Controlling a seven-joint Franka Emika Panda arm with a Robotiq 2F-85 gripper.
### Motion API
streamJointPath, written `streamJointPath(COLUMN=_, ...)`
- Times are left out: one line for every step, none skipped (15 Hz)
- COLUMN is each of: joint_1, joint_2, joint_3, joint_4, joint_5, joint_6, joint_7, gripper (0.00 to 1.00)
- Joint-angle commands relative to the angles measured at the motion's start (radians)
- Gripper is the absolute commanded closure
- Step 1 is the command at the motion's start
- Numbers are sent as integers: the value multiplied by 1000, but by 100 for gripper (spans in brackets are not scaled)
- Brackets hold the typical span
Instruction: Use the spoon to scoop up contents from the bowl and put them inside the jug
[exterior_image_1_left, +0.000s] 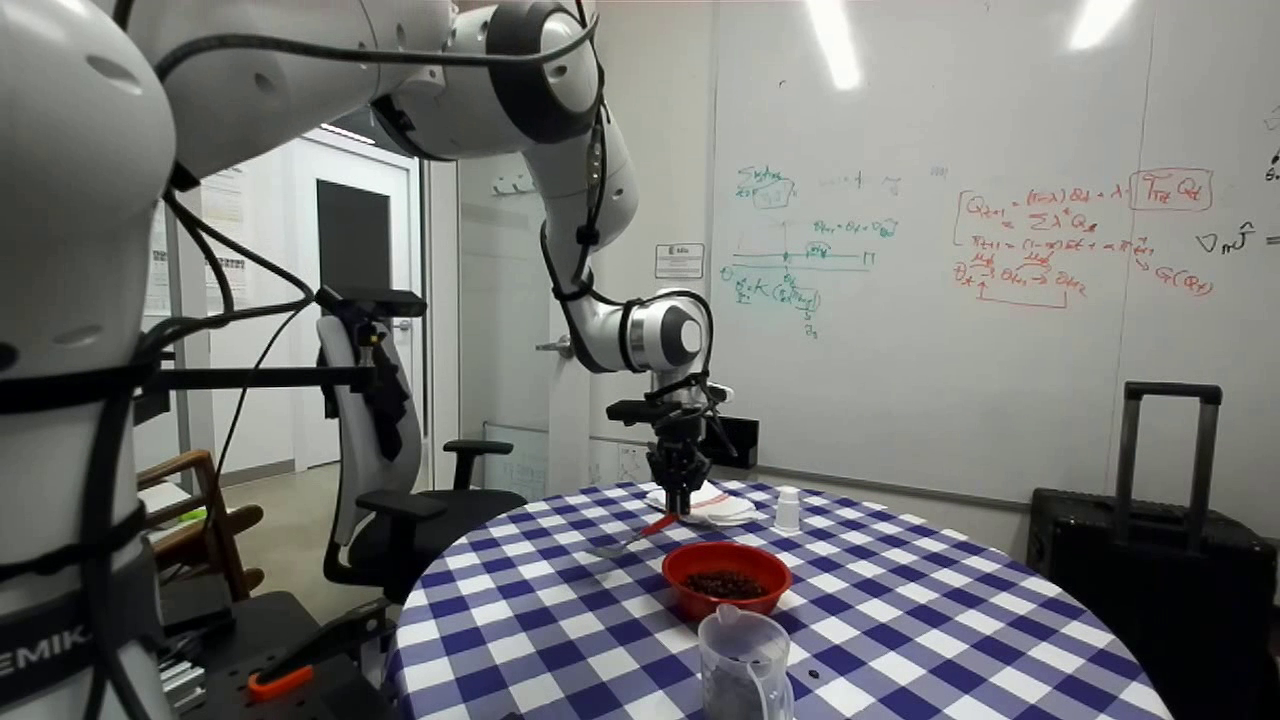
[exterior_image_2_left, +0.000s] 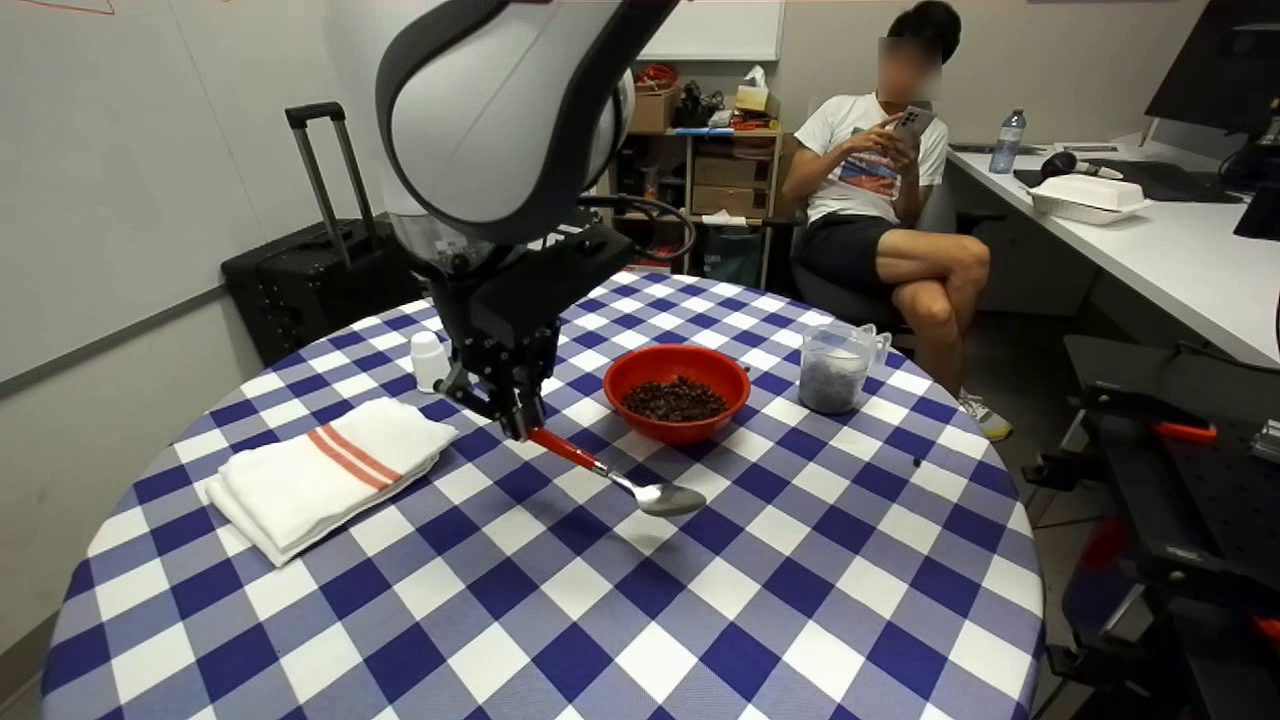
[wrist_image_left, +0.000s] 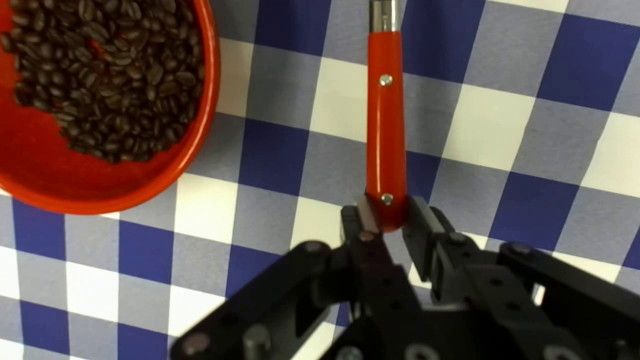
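a folded, red-striped white towel (exterior_image_2_left: 330, 470) lies on the checked tablecloth (exterior_image_2_left: 420, 610), near a small white cup (exterior_image_2_left: 429, 362). a black case (exterior_image_1_left: 1150, 610), handle (exterior_image_1_left: 1172, 391) raised, stands by a whiteboard (exterior_image_1_left: 930, 390) with green and red writing (exterior_image_1_left: 1040, 222). a seated person (exterior_image_2_left: 865, 165) holds a phone (exterior_image_2_left: 913, 122), and on the white desk (exterior_image_2_left: 1225, 280) sit a bottle (exterior_image_2_left: 1008, 142) and a white food container (exterior_image_2_left: 1088, 197).

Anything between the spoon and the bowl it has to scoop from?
Nothing visible: in the wrist view only tablecloth shows between the spoon, held in the gripper, and the bowl. The spoon will likely have to clear the rim around the beans.
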Motion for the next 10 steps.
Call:
streamJointPath(joint_1=13, joint_2=91, joint_3=-11, joint_4=113, joint_5=47, joint_6=-51, joint_7=-27, gripper=95)
streamJointPath(joint_1=12, joint_2=108, joint_3=-11, joint_4=129, joint_5=51, joint_6=-56, joint_7=-27, gripper=95)
streamJointPath(joint_1=14, joint_2=121, joint_3=-13, joint_4=143, joint_5=55, joint_6=-64, joint_7=-24, gripper=95)
streamJointPath(joint_1=15, joint_2=134, joint_3=-16, joint_4=158, joint_5=57, joint_6=-72, joint_7=-22, gripper=95)
streamJointPath(joint_1=16, joint_2=147, joint_3=-19, joint_4=172, joint_5=57, joint_6=-80, joint_7=-20, gripper=95)
streamJointPath(joint_1=16, joint_2=159, joint_3=-23, joint_4=187, joint_5=57, joint_6=-89, joint_7=-18, gripper=95)
streamJointPath(joint_1=18, joint_2=169, joint_3=-28, joint_4=201, joint_5=54, joint_6=-98, joint_7=-15, gripper=95)
streamJointPath(joint_1=18, joint_2=178, joint_3=-30, joint_4=212, joint_5=54, joint_6=-105, joint_7=-14, gripper=95)
streamJointPath(joint_1=17, joint_2=186, joint_3=-32, joint_4=224, joint_5=54, joint_6=-112, joint_7=-13, gripper=95)
streamJointPath(joint_1=17, joint_2=192, joint_3=-33, joint_4=231, joint_5=54, joint_6=-115, joint_7=-12, gripper=95)
